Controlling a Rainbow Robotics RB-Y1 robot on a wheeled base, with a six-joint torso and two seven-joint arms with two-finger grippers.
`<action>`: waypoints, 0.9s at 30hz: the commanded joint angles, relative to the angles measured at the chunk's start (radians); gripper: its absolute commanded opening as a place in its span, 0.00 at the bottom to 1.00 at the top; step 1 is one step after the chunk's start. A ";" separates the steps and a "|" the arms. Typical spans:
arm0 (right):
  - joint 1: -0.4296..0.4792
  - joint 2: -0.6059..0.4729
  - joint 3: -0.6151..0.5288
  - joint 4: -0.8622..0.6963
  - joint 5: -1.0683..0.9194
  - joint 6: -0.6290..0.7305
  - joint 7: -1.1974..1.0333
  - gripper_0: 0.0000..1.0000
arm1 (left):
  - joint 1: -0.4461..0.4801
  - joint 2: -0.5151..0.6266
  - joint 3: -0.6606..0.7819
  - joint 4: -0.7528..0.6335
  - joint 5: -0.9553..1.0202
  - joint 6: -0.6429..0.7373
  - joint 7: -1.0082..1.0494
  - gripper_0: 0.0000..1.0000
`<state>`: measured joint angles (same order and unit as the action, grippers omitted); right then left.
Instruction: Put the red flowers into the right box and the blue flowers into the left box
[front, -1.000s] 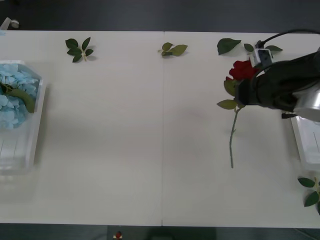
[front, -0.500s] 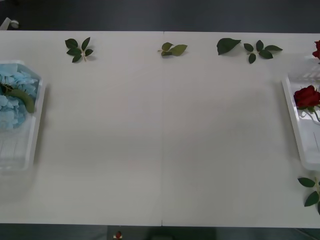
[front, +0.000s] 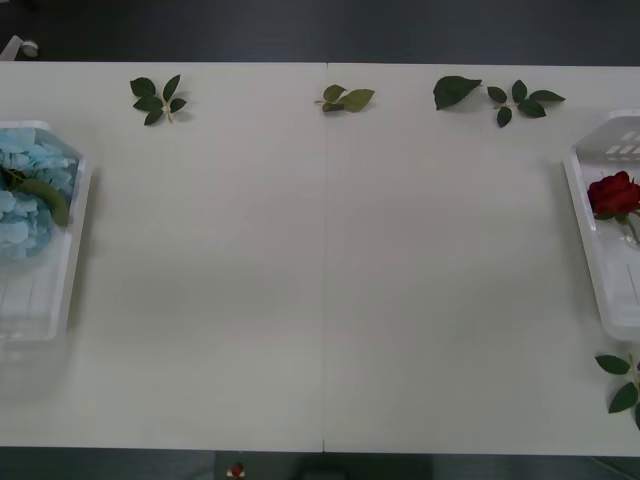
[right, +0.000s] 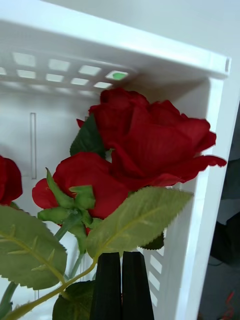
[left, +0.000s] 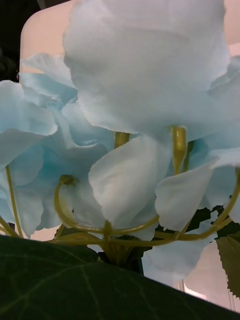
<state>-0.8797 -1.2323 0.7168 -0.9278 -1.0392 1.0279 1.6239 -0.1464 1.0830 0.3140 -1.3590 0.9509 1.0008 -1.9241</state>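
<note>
The left box (front: 75, 250) sits at the table's left edge with pale blue flowers (front: 25, 200) heaped in its far end. A red flower (front: 612, 192) lies in the right box (front: 585, 250) at the right edge. In the right wrist view my right gripper (right: 121, 280) is shut, its black fingers (right: 107, 287) pressed together just under a large red flower (right: 150, 140) and its leaf (right: 135, 220). Two more red flowers (right: 85, 185) lie by the box's slotted white wall (right: 60, 65). In the left wrist view a blue flower (left: 145, 75) hangs very close, with a dark leaf (left: 75, 285) in front.
Loose green leaf sprigs lie along the far edge at the left (front: 157, 98), middle (front: 346, 98) and right (front: 500, 97). Another sprig (front: 622, 380) lies near the front right corner. The wide table (front: 320, 260) runs between the boxes.
My right arm, which held a red flower above the table's right side, has gone off the front view to the right. The right box with a rose is now uncovered.
</note>
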 joint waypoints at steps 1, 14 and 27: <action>-0.002 0.010 0.000 0.053 0.045 -0.066 0.040 0.14 | -0.004 0.025 -0.006 0.009 0.009 -0.030 0.008 0.00; 0.015 0.016 0.000 0.096 0.050 -0.101 0.094 0.98 | -0.004 0.025 0.073 0.000 0.134 0.134 -0.019 0.86; 0.015 -0.019 -0.117 0.004 -0.363 0.031 0.248 1.00 | -0.021 0.026 0.252 -0.160 0.382 0.493 -0.052 0.98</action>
<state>-0.8525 -1.2086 0.6278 -0.8756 -1.3352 1.0335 1.7657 -0.1464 1.0830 0.5673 -1.4696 1.2933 1.4646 -1.9247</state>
